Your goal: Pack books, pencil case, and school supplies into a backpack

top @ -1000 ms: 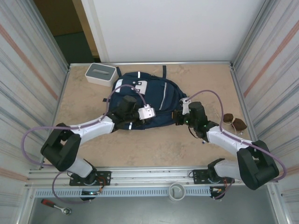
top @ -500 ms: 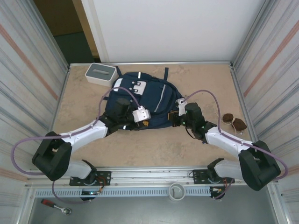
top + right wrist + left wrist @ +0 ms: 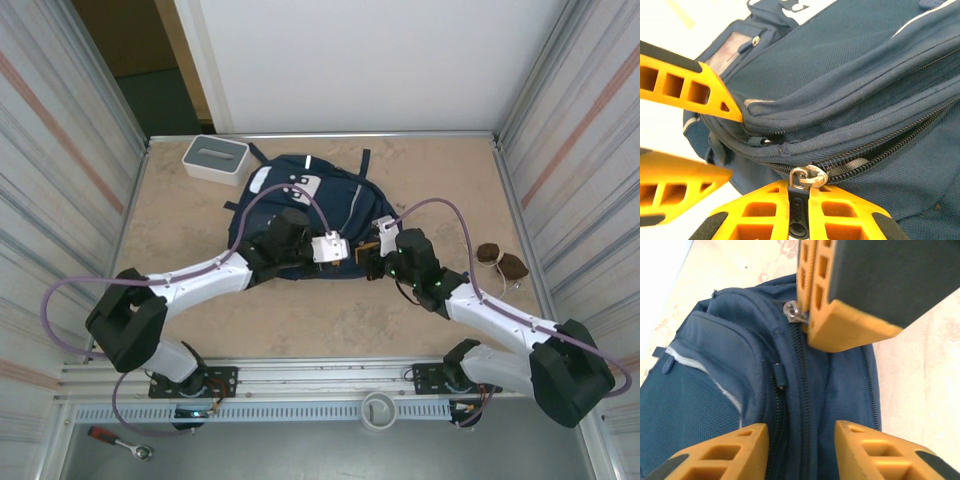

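Compared with half a second earlier, the left gripper (image 3: 801, 434) is sitting farther right along the near edge of the backpack (image 3: 300, 200), just beside the right gripper (image 3: 800, 191). The right gripper is itself lying a little farther left, and the backpack's outline is looking slightly shifted.

Going from the left in the overhead view, a white box with a grey top (image 3: 214, 158) is resting at the far left corner of the table (image 3: 430, 180), just beside the backpack's upper left edge. The navy backpack is lying flat in the middle of the table with its white patches facing up, and both arms are reaching in over its near side.

The left gripper is hovering over the zipper seam with its fingers (image 3: 725, 452) standing partly apart, one on each side of the zip line and gripping nothing. In the right wrist view its upper fingertip is sitting right against a fold of the fabric.

The right gripper's fingers are pressing tight together on the metal zipper pull (image 3: 808, 177), pinching it at the bag's near edge. Beyond the pull, on the side away from the left gripper, the zipper is gaping a little and showing a dark interior.

Further right, two small dark-brown objects (image 3: 500, 262) are lying near the table's right edge, well apart from the backpack.
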Available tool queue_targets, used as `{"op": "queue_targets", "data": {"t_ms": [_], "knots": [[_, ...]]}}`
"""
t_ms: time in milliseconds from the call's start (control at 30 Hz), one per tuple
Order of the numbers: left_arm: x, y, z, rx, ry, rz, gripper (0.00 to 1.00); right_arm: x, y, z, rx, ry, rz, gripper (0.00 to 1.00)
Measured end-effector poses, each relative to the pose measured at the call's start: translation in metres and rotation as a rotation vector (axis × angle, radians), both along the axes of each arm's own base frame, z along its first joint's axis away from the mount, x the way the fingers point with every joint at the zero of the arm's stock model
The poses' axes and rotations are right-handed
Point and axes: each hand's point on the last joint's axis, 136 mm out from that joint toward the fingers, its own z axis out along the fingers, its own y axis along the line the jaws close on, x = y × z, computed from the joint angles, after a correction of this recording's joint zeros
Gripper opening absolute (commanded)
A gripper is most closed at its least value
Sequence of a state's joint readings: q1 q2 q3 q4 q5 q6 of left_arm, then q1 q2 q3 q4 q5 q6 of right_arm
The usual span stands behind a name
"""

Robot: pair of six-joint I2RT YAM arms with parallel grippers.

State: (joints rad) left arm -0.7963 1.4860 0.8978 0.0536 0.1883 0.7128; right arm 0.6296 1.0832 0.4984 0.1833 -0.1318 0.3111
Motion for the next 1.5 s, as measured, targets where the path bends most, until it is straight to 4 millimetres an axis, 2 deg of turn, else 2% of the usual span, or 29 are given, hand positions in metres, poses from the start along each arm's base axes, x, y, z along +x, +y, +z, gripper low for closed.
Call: {"op": "queue_targets", "data": {"t_ms": [100, 333, 467, 600, 667, 767, 867, 1000, 1067, 1267, 1400, 1500], "knots": [[0.003, 0.001, 0.002, 0.002, -0.018, 0.004, 0.13, -0.003, -0.002, 0.000, -0.006, 0.001, 0.003, 0.00], [0.006, 0.004, 0.005, -0.031, -0.031, -0.006, 0.00, -0.004, -0.019, 0.007, 0.009, -0.012, -0.034, 0.00], [0.005, 0.009, 0.006, -0.062, -0.032, -0.015, 0.00, 0.003, -0.033, 0.011, 0.015, -0.014, -0.076, 0.00], [0.009, 0.032, 0.002, -0.062, -0.027, 0.029, 0.00, 0.015, -0.065, -0.004, -0.030, 0.035, -0.195, 0.00], [0.011, 0.042, -0.001, -0.059, -0.023, 0.052, 0.00, 0.015, -0.067, -0.007, -0.036, 0.047, -0.201, 0.00], [0.009, 0.048, -0.005, -0.058, -0.010, 0.068, 0.00, 0.012, -0.061, -0.008, -0.023, 0.059, -0.167, 0.00], [0.008, 0.049, -0.005, -0.064, -0.001, 0.073, 0.00, 0.007, -0.047, -0.008, 0.008, 0.073, -0.085, 0.01], [0.008, 0.048, -0.005, -0.070, 0.008, 0.075, 0.00, 0.000, -0.026, -0.011, 0.016, 0.100, 0.056, 0.32], [0.007, 0.048, -0.005, -0.073, 0.012, 0.075, 0.00, 0.001, -0.017, -0.009, 0.015, 0.103, 0.114, 0.38], [0.006, 0.048, -0.006, -0.069, 0.019, 0.073, 0.00, 0.014, 0.002, -0.003, 0.030, 0.088, 0.219, 0.44], [0.006, 0.048, -0.007, -0.069, 0.021, 0.072, 0.00, 0.024, 0.009, -0.012, 0.028, 0.117, 0.264, 0.48], [0.005, 0.048, -0.007, -0.068, 0.023, 0.071, 0.00, 0.023, 0.013, -0.018, 0.026, 0.129, 0.294, 0.49]]}}
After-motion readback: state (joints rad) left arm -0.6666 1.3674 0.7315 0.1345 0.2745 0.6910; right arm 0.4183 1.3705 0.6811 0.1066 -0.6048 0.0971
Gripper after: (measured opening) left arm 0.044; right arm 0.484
